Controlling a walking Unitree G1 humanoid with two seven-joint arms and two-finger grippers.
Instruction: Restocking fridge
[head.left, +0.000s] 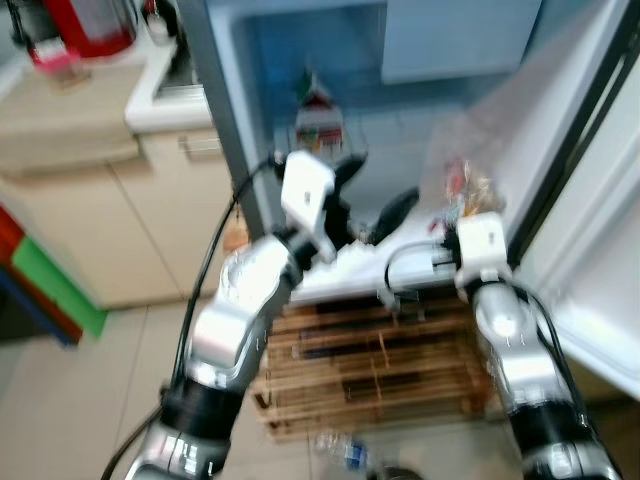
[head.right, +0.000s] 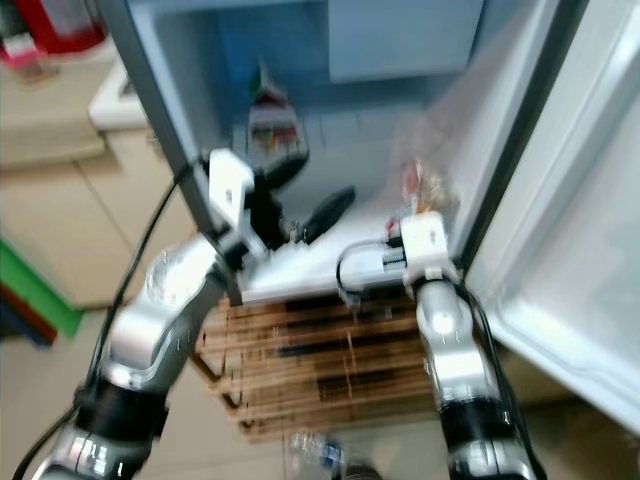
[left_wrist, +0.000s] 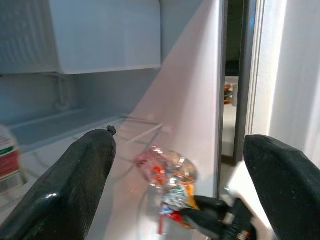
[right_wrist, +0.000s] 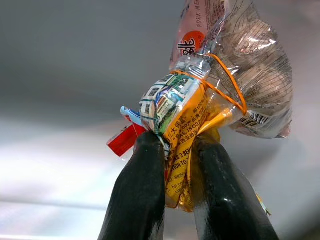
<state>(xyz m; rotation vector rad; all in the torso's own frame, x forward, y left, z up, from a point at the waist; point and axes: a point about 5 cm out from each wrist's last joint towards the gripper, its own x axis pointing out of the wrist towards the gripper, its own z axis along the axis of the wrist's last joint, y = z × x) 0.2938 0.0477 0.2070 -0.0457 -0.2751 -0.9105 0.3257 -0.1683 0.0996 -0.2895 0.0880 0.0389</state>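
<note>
The fridge stands open before me. My right gripper is shut on the tied neck of a clear food packet with orange and pink print, bound by an orange rubber band. The packet hangs inside the fridge by the right wall, above the white shelf. My left gripper is open over that shelf, its black fingers spread wide, with the packet ahead of them. A carton with red and green print stands on a higher wire shelf.
The fridge door hangs open on the right. A wooden slatted crate sits under the shelf. A plastic bottle lies on the floor in front. Beige cabinets and a counter stand on the left.
</note>
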